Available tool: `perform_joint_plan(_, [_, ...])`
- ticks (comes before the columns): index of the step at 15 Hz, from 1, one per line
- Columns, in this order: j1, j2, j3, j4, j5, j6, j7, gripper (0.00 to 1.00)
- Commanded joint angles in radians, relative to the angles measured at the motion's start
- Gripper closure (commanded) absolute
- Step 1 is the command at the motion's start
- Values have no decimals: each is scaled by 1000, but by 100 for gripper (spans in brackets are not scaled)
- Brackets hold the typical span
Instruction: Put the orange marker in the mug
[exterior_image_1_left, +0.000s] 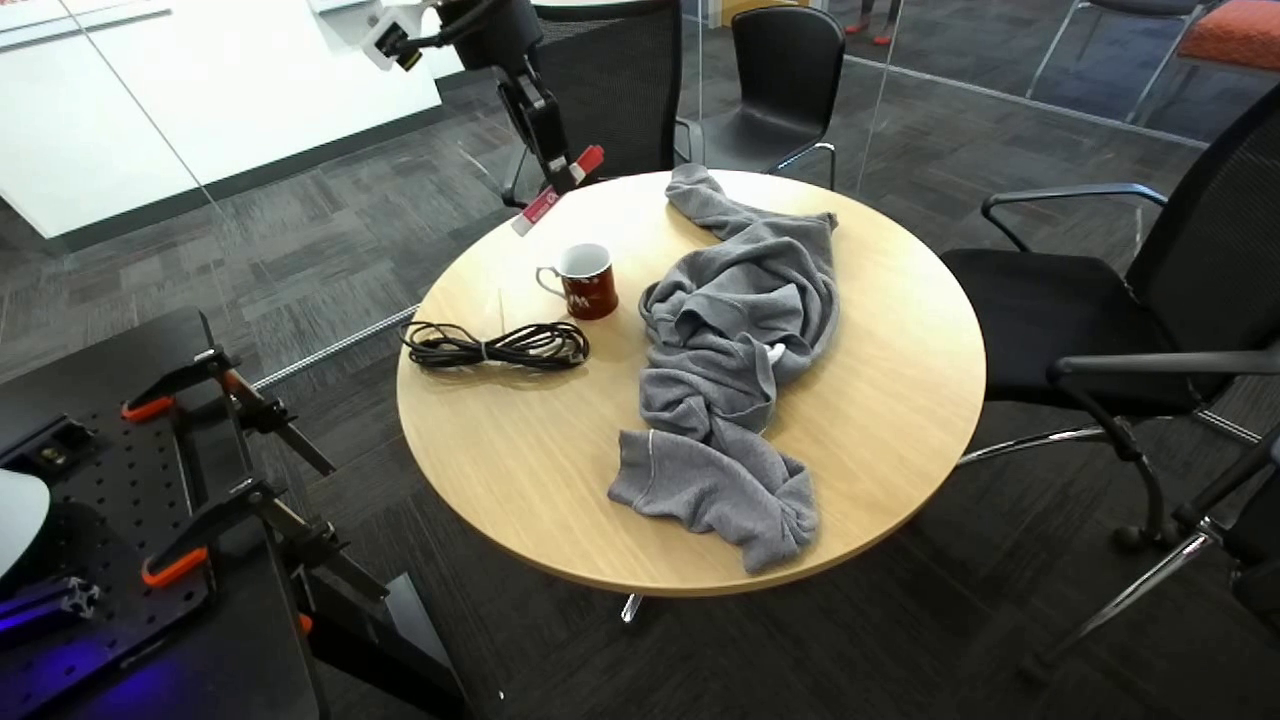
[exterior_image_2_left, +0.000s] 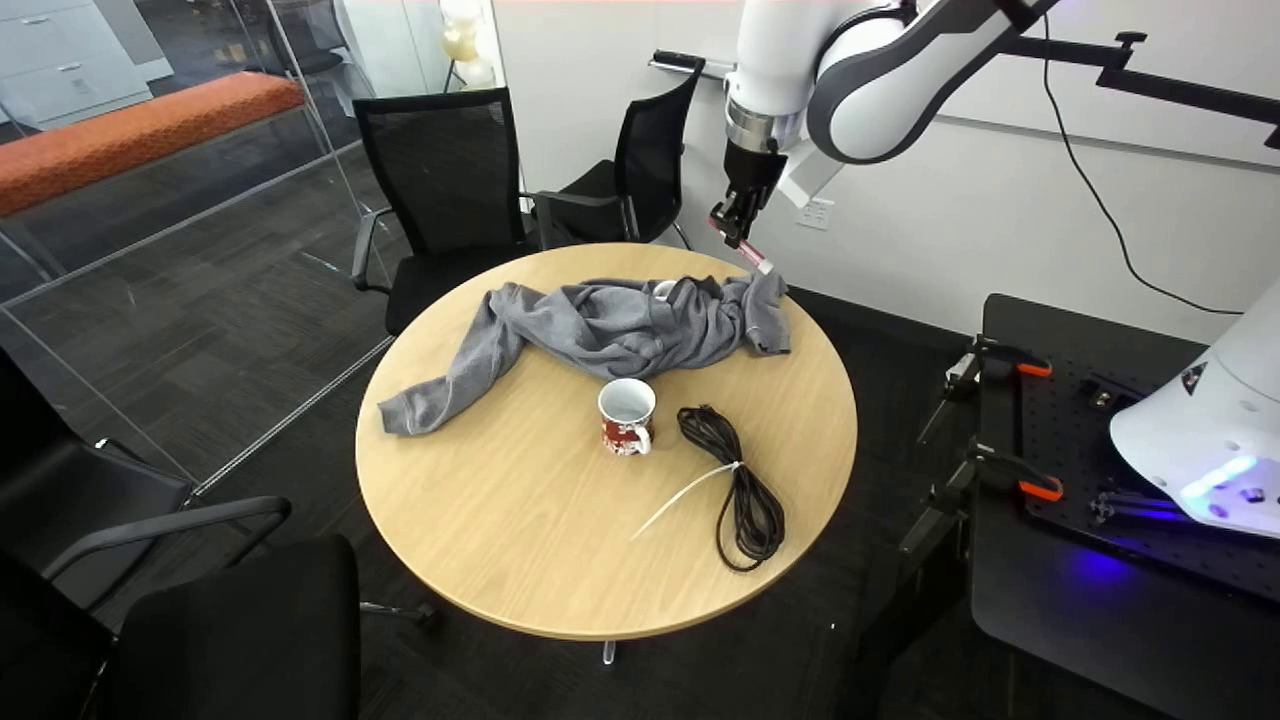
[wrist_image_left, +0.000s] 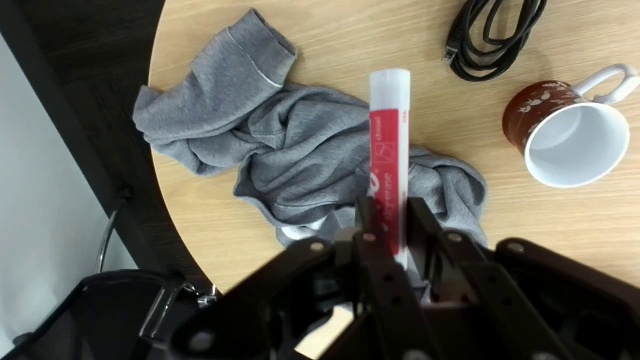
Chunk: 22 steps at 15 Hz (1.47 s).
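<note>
The marker, red with a white end, is held between the fingers of my gripper (wrist_image_left: 390, 212). In the wrist view the marker (wrist_image_left: 389, 140) points up past the fingertips. In an exterior view the gripper (exterior_image_1_left: 562, 180) holds the marker (exterior_image_1_left: 540, 208) tilted above the table's far edge. The gripper (exterior_image_2_left: 737, 225) and marker (exterior_image_2_left: 752, 255) also show in an exterior view, above one end of the grey cloth. The red-brown mug with a white inside stands upright on the table in both exterior views (exterior_image_1_left: 590, 290) (exterior_image_2_left: 627, 430). In the wrist view the mug (wrist_image_left: 540, 107) is right of the marker, apart from it.
A grey cloth (exterior_image_1_left: 720, 340) lies crumpled across the round table (exterior_image_1_left: 520, 450), beside the mug. A black coiled cable (exterior_image_1_left: 490, 346) lies near the mug; a pale tie (exterior_image_2_left: 690, 492) sticks out from it. Black chairs (exterior_image_1_left: 1050, 310) stand around the table.
</note>
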Motion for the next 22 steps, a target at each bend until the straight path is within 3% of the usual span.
perform_joint_plan(1, [-75,4,60,5,30,71,-172,95])
perform_joint_plan(14, [-330,53,371,30,400,96,-1158,95])
perform_joint_plan(19, [-495,135,560,104,571,51,-1545,95])
perform_joint_plan(21, [-440,153,500,129,567,5,-1562,95])
perform_joint_plan(22, [-424,122,489,85,580,50,-1541,81])
